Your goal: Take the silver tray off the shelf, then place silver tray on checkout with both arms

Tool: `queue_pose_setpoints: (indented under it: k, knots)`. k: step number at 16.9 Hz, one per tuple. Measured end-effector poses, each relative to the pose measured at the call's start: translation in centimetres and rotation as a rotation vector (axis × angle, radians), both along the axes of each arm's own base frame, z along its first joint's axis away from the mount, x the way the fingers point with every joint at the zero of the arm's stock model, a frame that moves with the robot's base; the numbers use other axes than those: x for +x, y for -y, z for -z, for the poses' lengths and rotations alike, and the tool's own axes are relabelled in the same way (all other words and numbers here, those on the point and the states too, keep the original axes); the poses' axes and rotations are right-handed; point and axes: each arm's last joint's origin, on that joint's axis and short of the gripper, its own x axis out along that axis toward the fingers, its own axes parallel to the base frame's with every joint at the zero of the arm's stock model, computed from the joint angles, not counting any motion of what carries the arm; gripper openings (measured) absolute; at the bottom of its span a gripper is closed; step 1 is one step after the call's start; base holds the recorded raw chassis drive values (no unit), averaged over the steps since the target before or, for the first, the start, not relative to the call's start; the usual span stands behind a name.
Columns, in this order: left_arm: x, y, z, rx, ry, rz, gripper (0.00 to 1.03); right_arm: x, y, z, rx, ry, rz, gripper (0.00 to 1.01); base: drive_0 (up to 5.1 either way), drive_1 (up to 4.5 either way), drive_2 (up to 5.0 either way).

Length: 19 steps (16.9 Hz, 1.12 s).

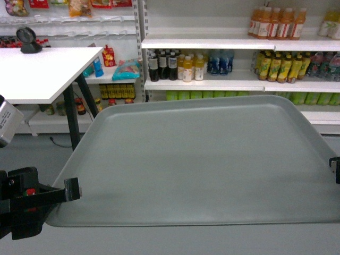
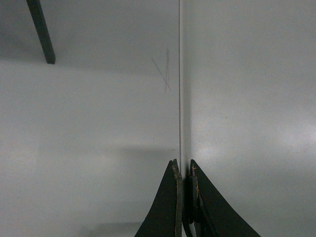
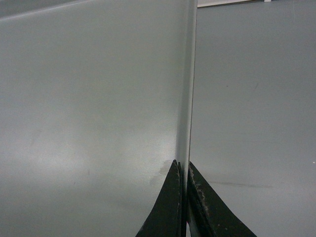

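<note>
The silver tray (image 1: 202, 159), flat and grey-green with a low rim, hangs level in the air and fills the middle of the head view. My left gripper (image 1: 71, 189) is shut on its left rim near the front corner. My right gripper (image 1: 334, 169) pinches the right rim, mostly cut off by the frame edge. In the left wrist view the gripper (image 2: 183, 170) clamps the thin rim, with the silver tray (image 2: 247, 98) to the right. In the right wrist view the gripper (image 3: 183, 168) clamps the rim, with the silver tray (image 3: 89, 98) to the left. The white checkout (image 1: 48, 69) stands at the left. The shelf (image 1: 212, 43) is behind.
A black round scanner (image 1: 27, 40) sits on the checkout's far corner. Black checkout legs (image 1: 71, 122) slant down beside the tray's left corner. The store shelves hold drink bottles (image 1: 175, 66) and juice (image 1: 276, 22). Grey floor lies below the tray.
</note>
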Motion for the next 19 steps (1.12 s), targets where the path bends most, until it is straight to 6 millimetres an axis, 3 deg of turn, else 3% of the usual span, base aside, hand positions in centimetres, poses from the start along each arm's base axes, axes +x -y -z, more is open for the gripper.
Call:
queue_pose_setpoints:
  k: [19]
  knots:
    - [0.03,0.0,-0.03,0.0,0.004,-0.002,0.03,0.01,0.0,-0.06,0.001,0.005,0.0,0.03,-5.0,2.43,2.4]
